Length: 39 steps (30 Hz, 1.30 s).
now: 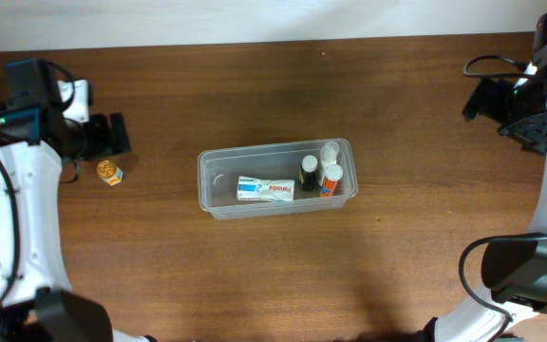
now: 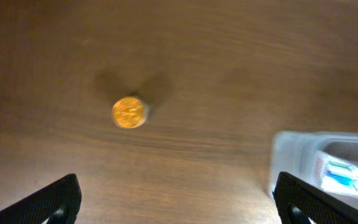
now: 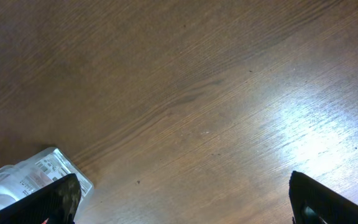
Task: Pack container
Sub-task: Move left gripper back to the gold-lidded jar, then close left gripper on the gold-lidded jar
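Nearly there: the clear rectangular plastic tub (image 1: pixel 218 186), sitting between the hands, already holds a white toothpaste tube (image 1: pixel 265 189) and some small bottles (image 1: pixel 309 173). One little orange-capped bottle (image 1: pixel 110 173) waits on the desk (image 1: pixel 397 247) just by the left hand (image 1: pixel 115 136). It and the right hand (image 3: pixel 182 193) are both spread wide, empty.

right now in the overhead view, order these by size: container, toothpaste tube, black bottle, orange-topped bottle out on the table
1. container
2. toothpaste tube
3. black bottle and orange-topped bottle: they look about alike, so I won't rank one over the other.
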### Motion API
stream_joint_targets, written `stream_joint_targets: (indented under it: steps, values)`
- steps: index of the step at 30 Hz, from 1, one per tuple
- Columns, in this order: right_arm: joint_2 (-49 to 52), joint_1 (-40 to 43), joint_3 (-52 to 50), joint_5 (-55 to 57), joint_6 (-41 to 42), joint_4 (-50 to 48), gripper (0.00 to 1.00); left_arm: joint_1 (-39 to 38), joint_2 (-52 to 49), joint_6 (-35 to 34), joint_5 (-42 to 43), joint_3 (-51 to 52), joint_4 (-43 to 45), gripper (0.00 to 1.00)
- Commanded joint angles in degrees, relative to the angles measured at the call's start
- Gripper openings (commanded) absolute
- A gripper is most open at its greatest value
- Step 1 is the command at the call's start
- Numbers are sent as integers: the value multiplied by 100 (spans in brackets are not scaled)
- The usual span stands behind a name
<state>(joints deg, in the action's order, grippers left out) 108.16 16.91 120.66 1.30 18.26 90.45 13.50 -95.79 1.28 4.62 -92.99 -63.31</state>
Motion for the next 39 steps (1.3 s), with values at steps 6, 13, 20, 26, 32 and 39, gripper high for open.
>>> stream_joint_targets:
  steps: [6, 13, 20, 26, 32, 39]
  values:
    - [-96, 0, 74, 50, 70, 0, 98, 227, -1416, -568, 7, 98, 446, 99]
    - [-96, 0, 74, 50, 70, 0, 98, 258, -2109, -664, 4, 79, 896, 99]
    - [-96, 0, 74, 50, 70, 0, 98, 271, -2308, -664, -350, 79, 1010, 99]
    - [-96, 0, 74, 50, 70, 0, 98, 271, -2680, -638, -446, 81, 922, 99]
    - [-96, 0, 74, 50, 70, 0, 98, 271, -2924, -640, -448, 81, 935, 89]
    - [-96, 0, 74, 50, 70, 0, 98, 271, -2924, -640, -448, 79, 973, 48]
